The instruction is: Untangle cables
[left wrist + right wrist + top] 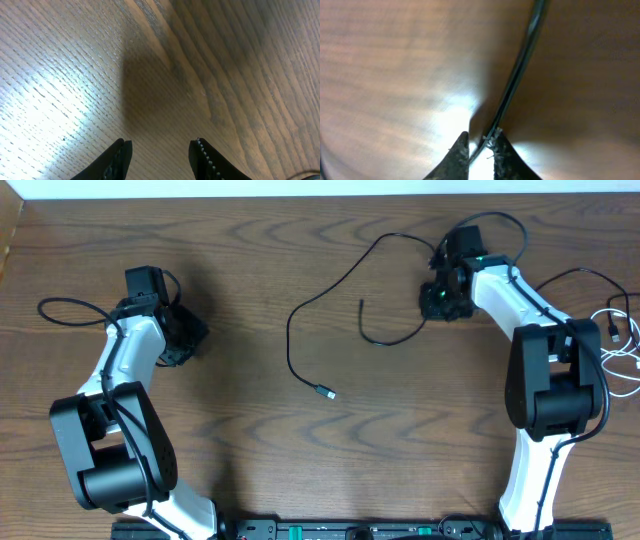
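Note:
The black cable point(300, 310) snakes across the table's middle, its plug end point(328, 393) lying loose near the centre. At the far right edge the white cable point(625, 345) lies in a heap, apart from the black one. My right gripper point(440, 305) is down at the black cable's right part. In the right wrist view the black cable point(520, 60) runs between the fingertips of that gripper point(481, 140), not yet pinched. My left gripper point(190, 340) hovers over bare wood at the left. In its wrist view the left gripper point(161, 145) stands open with nothing between the fingers.
The wooden table point(250, 240) fills the views. A thicker black arm wire point(65, 305) loops by the left arm, and another point(500, 220) arcs over the right wrist. The arm bases point(350, 530) sit along the front edge.

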Controlling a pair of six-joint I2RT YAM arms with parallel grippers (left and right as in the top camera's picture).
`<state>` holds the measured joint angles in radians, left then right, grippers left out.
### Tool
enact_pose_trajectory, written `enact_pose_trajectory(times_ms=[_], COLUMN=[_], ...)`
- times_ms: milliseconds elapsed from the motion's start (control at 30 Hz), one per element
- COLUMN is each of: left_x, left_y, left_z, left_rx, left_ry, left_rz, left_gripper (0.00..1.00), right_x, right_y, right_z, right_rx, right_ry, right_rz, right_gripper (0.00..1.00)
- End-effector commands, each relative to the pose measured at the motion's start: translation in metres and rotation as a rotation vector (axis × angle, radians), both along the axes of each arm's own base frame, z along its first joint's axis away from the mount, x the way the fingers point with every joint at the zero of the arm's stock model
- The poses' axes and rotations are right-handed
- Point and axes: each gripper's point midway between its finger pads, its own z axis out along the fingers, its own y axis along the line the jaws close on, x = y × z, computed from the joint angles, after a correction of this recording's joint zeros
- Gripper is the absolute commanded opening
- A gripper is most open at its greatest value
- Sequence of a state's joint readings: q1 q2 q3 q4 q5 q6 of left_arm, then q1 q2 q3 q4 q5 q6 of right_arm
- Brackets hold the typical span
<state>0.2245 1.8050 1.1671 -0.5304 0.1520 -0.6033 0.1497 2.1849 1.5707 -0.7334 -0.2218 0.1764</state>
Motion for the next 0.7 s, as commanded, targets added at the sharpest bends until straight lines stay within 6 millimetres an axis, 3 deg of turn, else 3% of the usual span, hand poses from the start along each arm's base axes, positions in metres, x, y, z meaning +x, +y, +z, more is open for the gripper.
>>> enact_pose_trajectory(times_ms=[0,167,433,567,667], left_x=[-0.003,-0.003,-0.003,-0.003,-0.003], left_y=[-0.001,-0.001,-0.001,-0.001,-0.001], left_z=[-0.004,-0.004,-0.004,-0.004,-0.004], left_rx=[-0.003,-0.003,-0.003,-0.003,-0.003], left_ry=[0.016,0.016,0.016,0.016,0.016], left_rz=[0.004,0.004,0.004,0.004,0.004], left_gripper=[0.43,0.43,0.43,0.42,0.43], right_x=[-0.040,-0.077,-0.137,-0.149,-0.144], right_y=[0.044,0.083,0.170,0.193,0.199], right_z=[-0.013,-0.014,-0.016,-0.017,-0.005], right_rx=[0.134,0.125,0.077,0.043,0.051], right_ry=[0.163,0.268,0.286,0.245,0.229], right_rz=[0.025,0.073,0.310,0.380,0.387], right_gripper=[0.11,0.11,0.12,0.16,0.19])
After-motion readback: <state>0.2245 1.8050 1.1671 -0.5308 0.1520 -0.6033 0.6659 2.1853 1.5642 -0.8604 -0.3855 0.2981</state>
